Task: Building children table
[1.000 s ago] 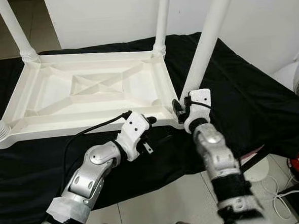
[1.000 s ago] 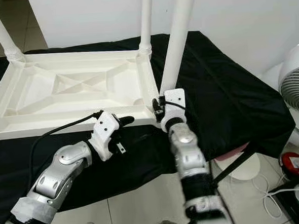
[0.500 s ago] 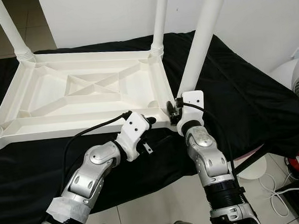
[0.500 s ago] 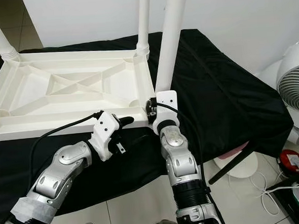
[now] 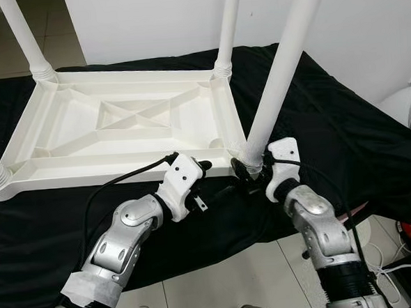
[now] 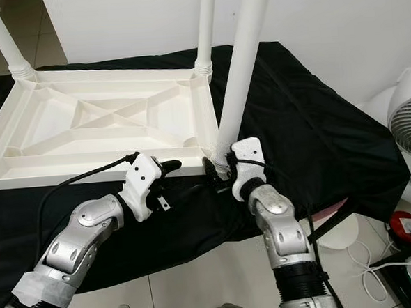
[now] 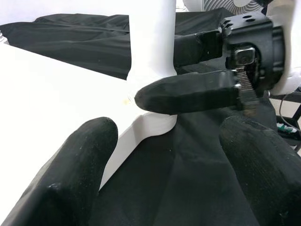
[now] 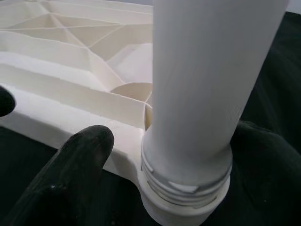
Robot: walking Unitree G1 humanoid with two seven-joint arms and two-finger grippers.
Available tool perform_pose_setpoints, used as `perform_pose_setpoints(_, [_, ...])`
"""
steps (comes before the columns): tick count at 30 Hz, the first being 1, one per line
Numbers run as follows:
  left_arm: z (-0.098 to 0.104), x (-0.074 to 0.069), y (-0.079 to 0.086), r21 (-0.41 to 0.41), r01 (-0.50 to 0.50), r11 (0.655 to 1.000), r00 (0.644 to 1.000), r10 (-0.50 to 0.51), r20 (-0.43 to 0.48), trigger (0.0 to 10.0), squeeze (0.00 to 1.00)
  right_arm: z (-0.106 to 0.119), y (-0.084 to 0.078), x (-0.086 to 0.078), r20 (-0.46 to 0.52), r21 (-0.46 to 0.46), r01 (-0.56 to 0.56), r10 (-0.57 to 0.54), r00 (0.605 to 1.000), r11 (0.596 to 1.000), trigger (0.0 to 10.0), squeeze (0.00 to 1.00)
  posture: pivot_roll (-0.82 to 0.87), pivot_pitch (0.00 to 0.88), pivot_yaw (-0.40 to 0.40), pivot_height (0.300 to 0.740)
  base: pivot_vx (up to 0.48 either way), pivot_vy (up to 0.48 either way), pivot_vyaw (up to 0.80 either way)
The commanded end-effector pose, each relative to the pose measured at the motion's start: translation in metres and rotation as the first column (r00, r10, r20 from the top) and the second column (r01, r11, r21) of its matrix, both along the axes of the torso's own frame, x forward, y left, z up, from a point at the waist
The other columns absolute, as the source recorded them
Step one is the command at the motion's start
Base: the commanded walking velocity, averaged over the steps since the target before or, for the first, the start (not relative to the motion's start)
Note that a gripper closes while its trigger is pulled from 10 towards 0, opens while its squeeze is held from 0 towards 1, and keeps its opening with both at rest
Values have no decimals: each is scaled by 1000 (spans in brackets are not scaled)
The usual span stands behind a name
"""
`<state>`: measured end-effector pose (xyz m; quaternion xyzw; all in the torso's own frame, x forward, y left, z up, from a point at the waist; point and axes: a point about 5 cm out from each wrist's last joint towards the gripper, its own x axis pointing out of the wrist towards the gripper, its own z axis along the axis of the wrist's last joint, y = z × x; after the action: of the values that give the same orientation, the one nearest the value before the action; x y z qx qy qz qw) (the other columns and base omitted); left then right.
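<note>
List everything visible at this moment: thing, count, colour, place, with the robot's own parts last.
Table top: one, white, upside down on the black cloth, ribbed underside up.
Table legs: four, white, upright at the corners; the near-left one shows only its ribbed base.
Black cloth: one, draped over the work surface.
Fan: one, white, on the floor, right.
Red object: one, on the floor, right, by white cables.
Left gripper: black fingers, open, at the table top's near edge.
Right gripper: black fingers either side of the near-right leg's base.
</note>
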<state>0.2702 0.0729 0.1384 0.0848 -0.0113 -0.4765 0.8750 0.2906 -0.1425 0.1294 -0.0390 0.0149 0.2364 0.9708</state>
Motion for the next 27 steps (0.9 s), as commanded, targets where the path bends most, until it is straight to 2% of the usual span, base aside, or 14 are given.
perform_pose_setpoints(1, [-1, 1, 0, 8, 17, 1000, 1000, -17, -10, 10000, 0, 0, -1, -1, 9, 8, -50, 50, 999, 999, 10000, 0, 60, 0, -50, 740, 0, 0, 0])
perform_pose_setpoints(4, [0, 1, 0, 10, 22, 1000, 1000, -21, -11, 10000, 0, 1, -14, 6, 25, -47, -81, 83, 996, 996, 10000, 0, 55, 0, -44, 740, 0, 0, 0])
perform_pose_setpoints(7, [0, 1, 0, 10, 23, 1000, 1000, -23, -11, 10000, 0, 1, -19, 9, 27, -66, -98, 100, 995, 993, 10000, 0, 55, 0, -44, 740, 0, 0, 0])
perform_pose_setpoints(11, [1, 3, 0, 11, 23, 1000, 1000, -22, -9, 10000, 0, 4, -30, 22, 27, -122, -146, 150, 988, 982, 10000, 0, 52, 0, -39, 740, 0, 0, 0])
perform_pose_setpoints(18, [2, 4, 0, 12, 21, 1000, 1000, -21, -4, 10000, 0, 4, -29, 37, 8, -163, -201, 206, 979, 966, 10000, 0, 56, 0, -33, 740, 0, 0, 0])
perform_pose_setpoints(23, [4, 7, 0, 12, 14, 1000, 1000, -14, 2, 10000, 0, 4, -20, 49, -20, -201, -284, 286, 958, 937, 10000, 0, 62, 0, -33, 740, 0, 0, 0])
perform_pose_setpoints(24, [5, 7, 0, 11, 10, 1000, 1000, -10, 4, 10000, 0, 4, -17, 52, -27, -211, -304, 305, 952, 929, 8353, 0, 65, 0, -35, 740, 0, 0, 0])
perform_pose_setpoints(25, [5, 8, 0, 10, 7, 1000, 1000, -7, 5, 10000, 0, 3, -14, 54, -38, -218, -326, 325, 945, 920, 2275, 0, 72, 0, -37, 740, 0, 0, 0])
perform_pose_setpoints(26, [5, 8, 0, 10, 7, 1000, 1000, -7, 5, 10000, 0, 3, -14, 54, -38, -218, -326, 325, 945, 920, 2275, 0, 72, 0, -37, 740, 0, 0, 0])
perform_pose_setpoints(27, [5, 8, 0, 9, 5, 1000, 1000, -5, 7, 10000, 0, 2, -12, 56, -42, -222, -339, 338, 940, 914, 1020, 0, 72, 0, -37, 740, 0, 0, 0])
